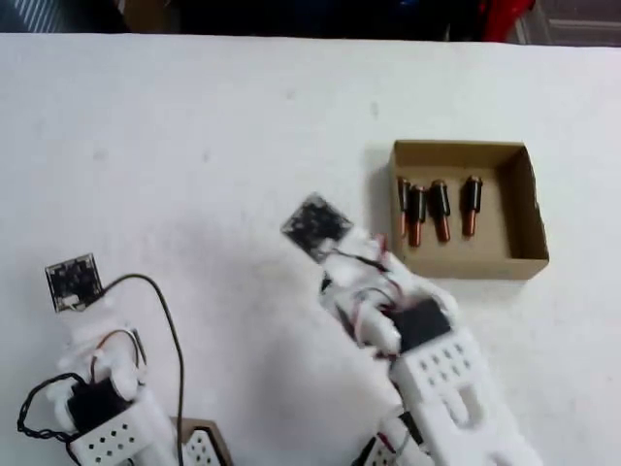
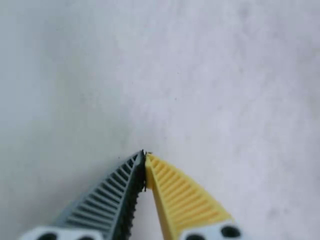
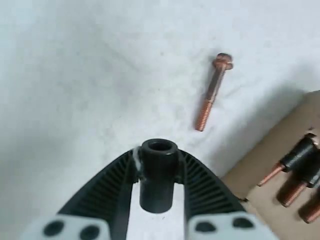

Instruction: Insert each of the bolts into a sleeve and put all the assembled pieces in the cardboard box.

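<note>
My right gripper (image 3: 159,150) is shut on a black sleeve (image 3: 159,175), held with its open bore facing away from the wrist. A loose copper bolt (image 3: 212,92) lies flat on the white table a little beyond the sleeve. The cardboard box (image 1: 456,148) stands at the right of the table, just past the right arm (image 1: 388,311). Several assembled pieces (image 1: 440,209) lie side by side in it, copper threads sticking out of black sleeves (image 3: 300,160). My left gripper (image 2: 145,155) is shut with nothing in it, over bare table at the front left.
The left arm (image 1: 97,388) sits at the table's front left corner with a black cable (image 1: 165,320) looping beside it. A small brown object (image 1: 204,442) pokes in at the front edge. The wide white tabletop (image 1: 194,136) stretches behind both arms.
</note>
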Controlling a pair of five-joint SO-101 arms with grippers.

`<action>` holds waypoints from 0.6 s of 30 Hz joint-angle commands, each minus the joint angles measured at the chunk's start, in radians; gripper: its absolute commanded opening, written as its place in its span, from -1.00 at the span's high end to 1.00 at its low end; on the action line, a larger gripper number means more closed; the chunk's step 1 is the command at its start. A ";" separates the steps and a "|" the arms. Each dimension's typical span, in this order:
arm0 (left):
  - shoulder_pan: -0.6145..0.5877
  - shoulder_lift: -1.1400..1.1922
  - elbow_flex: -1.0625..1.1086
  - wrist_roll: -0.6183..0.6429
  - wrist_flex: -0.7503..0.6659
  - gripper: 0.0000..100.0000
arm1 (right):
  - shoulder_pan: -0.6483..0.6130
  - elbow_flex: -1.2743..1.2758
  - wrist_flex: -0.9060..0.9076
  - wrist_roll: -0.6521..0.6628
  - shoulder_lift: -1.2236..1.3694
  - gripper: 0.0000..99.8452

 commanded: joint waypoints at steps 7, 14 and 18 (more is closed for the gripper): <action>-0.005 -0.010 -0.003 -0.040 -0.196 0.95 | 0.193 0.109 0.076 0.002 -0.486 0.97; 0.002 -0.010 -0.003 -0.480 -0.129 0.95 | 0.219 0.215 0.076 0.000 -0.657 0.97; 0.008 -0.010 -0.021 -0.506 -0.129 0.95 | 0.219 0.269 0.061 -0.086 -0.708 0.97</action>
